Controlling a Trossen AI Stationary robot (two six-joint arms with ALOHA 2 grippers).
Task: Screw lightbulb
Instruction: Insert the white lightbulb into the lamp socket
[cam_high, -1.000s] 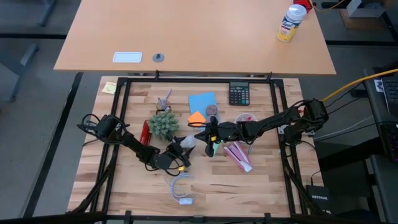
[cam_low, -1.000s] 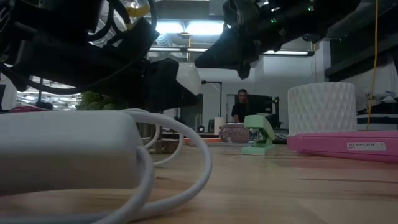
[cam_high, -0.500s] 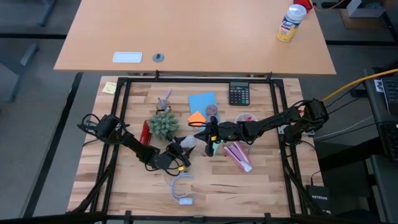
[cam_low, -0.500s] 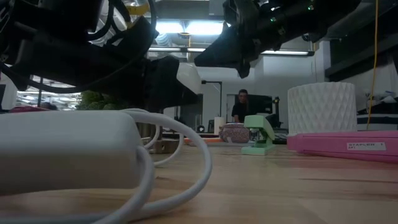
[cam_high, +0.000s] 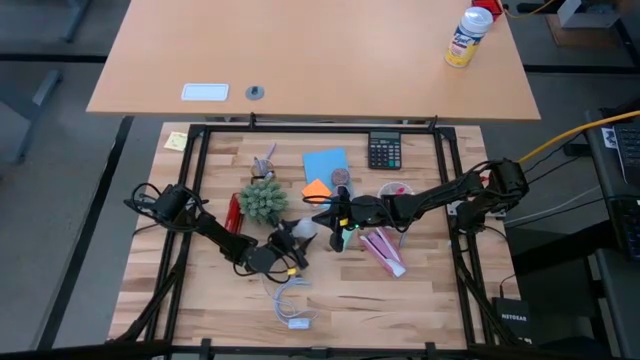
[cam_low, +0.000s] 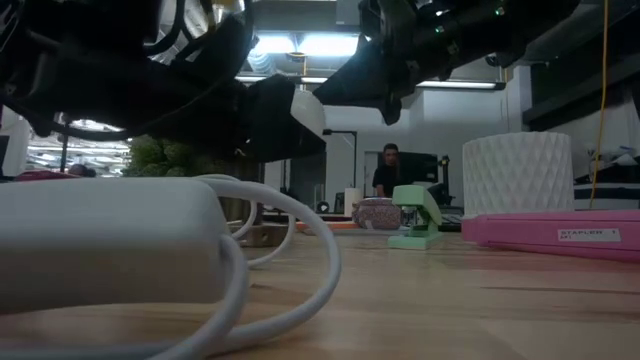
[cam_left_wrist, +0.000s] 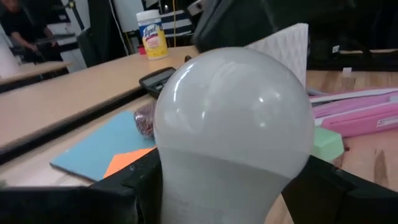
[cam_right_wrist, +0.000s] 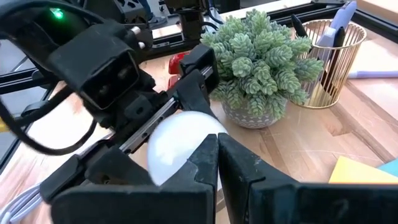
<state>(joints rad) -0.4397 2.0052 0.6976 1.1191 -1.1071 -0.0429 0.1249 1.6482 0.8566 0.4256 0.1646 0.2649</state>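
High view: reading from the left, the left tool is sitting near the middle of the wooden surface, its fingers clamped on the lightbulb. The bulb is being held clear of the surface, globe pointing toward the right arm. In the left wrist view the frosted globe is filling the frame, with dark fingers pressing on either side of its narrowing neck. Just below the left tool, the white cord is lying looped on the surface. Behind it, the green plant is standing in its pot.

Further right, the right tool is hovering just beside the bulb. In the right wrist view its fingers are lying pressed together, gripping nothing, directly in front of the globe.

Risk: the two tools are working very near each other, so a small misalignment could cause a collision or knock the bulb loose. A smooth globe is also likely to slip under a twisting load.

Compared with one second earlier, the low view is showing the left arm and bulb raised slightly; the right arm is remaining in place.
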